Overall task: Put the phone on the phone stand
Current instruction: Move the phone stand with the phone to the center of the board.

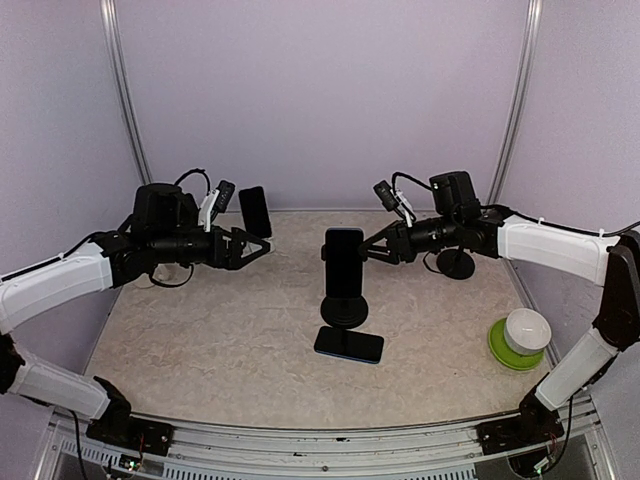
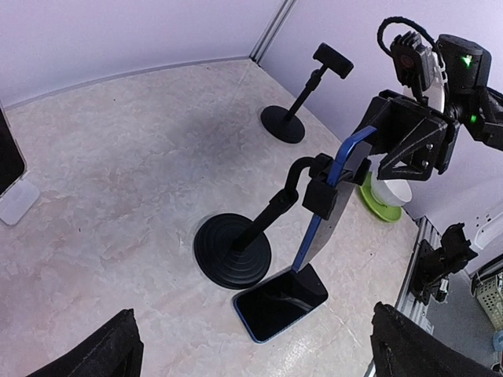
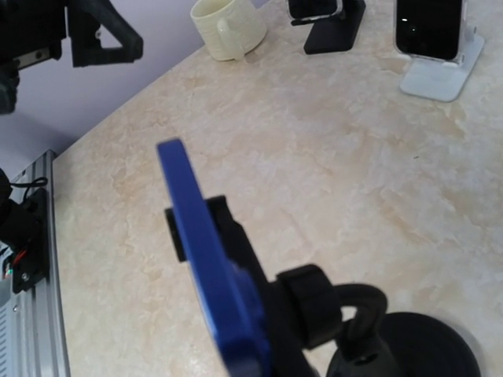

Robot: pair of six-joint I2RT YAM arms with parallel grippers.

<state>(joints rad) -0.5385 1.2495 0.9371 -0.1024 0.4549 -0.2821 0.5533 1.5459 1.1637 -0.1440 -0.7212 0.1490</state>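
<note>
The blue phone point(image 1: 344, 262) stands upright in the clamp of the black phone stand point(image 1: 343, 312) at centre frame. It is a thin, rigid, glass-faced slab, probably light but slick and easily scratched, and best taken by its long side edges rather than its screen. The right gripper point(image 1: 371, 248) sits against the phone's right edge, though whether its jaws pinch it cannot be told, while the left gripper point(image 1: 262, 248), left of centre, gapes wide and holds nothing.
</note>
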